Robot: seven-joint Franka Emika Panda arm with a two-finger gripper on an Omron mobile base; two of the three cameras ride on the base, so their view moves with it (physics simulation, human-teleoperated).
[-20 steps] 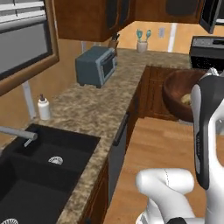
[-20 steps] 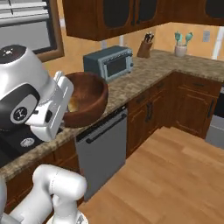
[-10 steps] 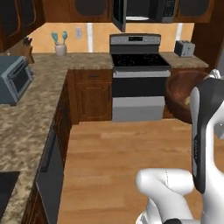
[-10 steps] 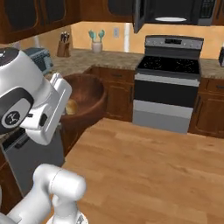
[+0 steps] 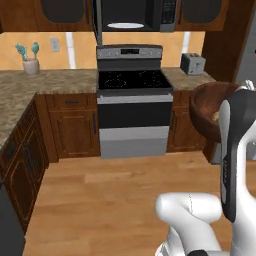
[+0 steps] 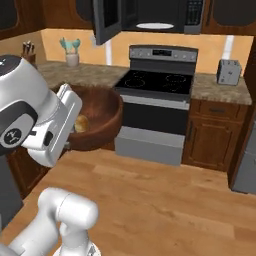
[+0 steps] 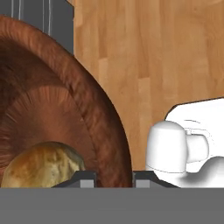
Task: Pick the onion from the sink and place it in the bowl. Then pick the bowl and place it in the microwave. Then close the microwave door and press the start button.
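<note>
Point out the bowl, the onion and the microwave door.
bowl (image 6: 102, 120), right base view, on its reddish-brown outer wall.
onion (image 7: 43, 162), hand view, on the top of the bulb inside the bowl.
microwave door (image 6: 106, 20), right base view, on the middle of the open panel.

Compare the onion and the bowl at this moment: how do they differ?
The onion is small, pale yellowish and mottled; the bowl is much larger, reddish-brown wood. The onion lies loose inside; the bowl is carried clear of the floor, its rim between the claw's fingertips. Both are round.

A home kitchen: stove (image 5: 131, 80), over-range microwave (image 5: 132, 15), wooden cabinets (image 5: 70, 125), granite counters (image 5: 45, 80).
</note>
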